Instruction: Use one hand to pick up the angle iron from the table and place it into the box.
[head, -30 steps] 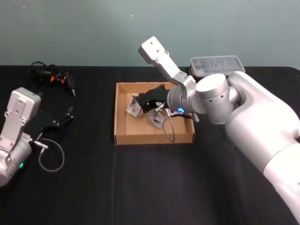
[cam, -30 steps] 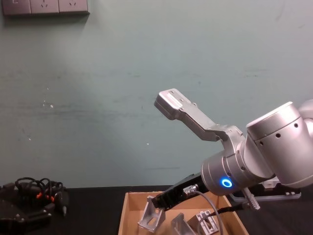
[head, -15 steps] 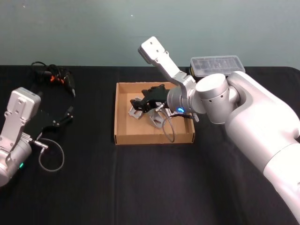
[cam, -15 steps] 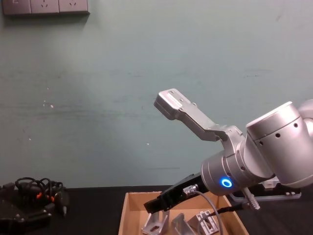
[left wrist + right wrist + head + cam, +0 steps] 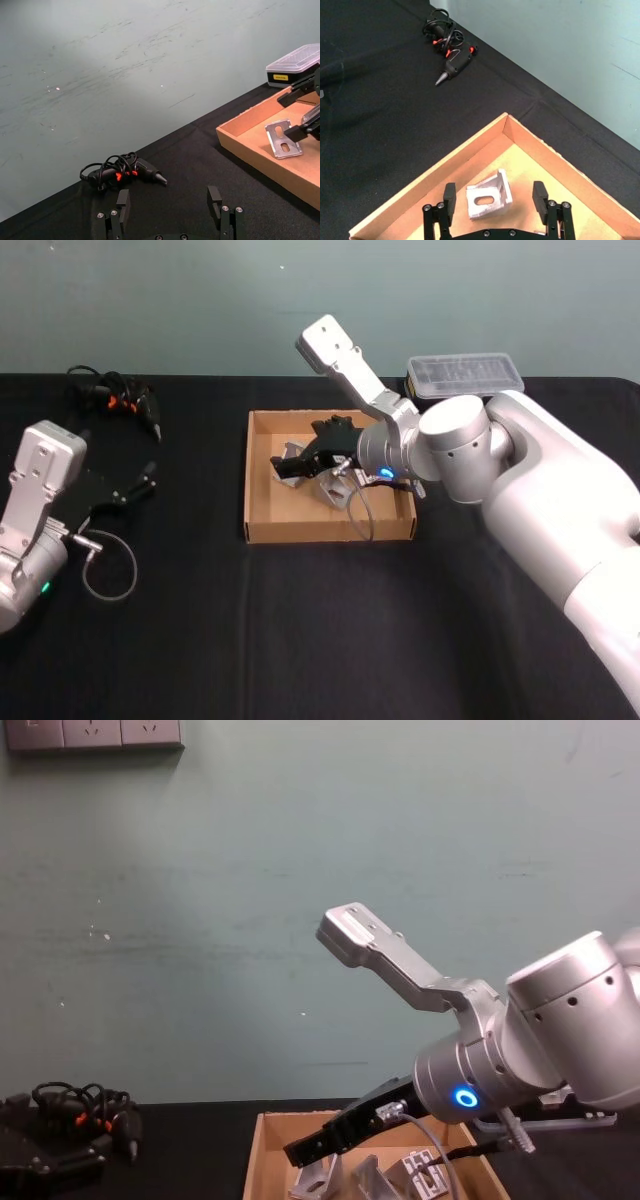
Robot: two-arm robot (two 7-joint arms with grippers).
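The tan cardboard box (image 5: 247, 480) sits mid-table on the black table (image 5: 300, 620). A silver angle iron (image 5: 487, 202) lies on the box floor near its far left corner, also seen as a plate with a slot (image 5: 282, 140). My right gripper (image 5: 292, 466) hovers over it, open, with its fingers (image 5: 449, 197) wide on either side and not touching it. From the chest, this gripper (image 5: 310, 1152) points down into the box (image 5: 262, 1150) just above the angle iron (image 5: 318, 1180). My left gripper (image 5: 140, 485) rests open at the table's left.
More angle irons (image 5: 335, 490) lie in the box under my right wrist. A clear-lidded black organiser case (image 5: 465, 375) stands behind the box. A tool with a bundled cable (image 5: 120, 400) lies at the back left. A grey cable loop (image 5: 110, 575) hangs by my left arm.
My right gripper opened and let go of the angle iron in the box; the piece now lies loose on the box floor. The left arm stayed where it was.
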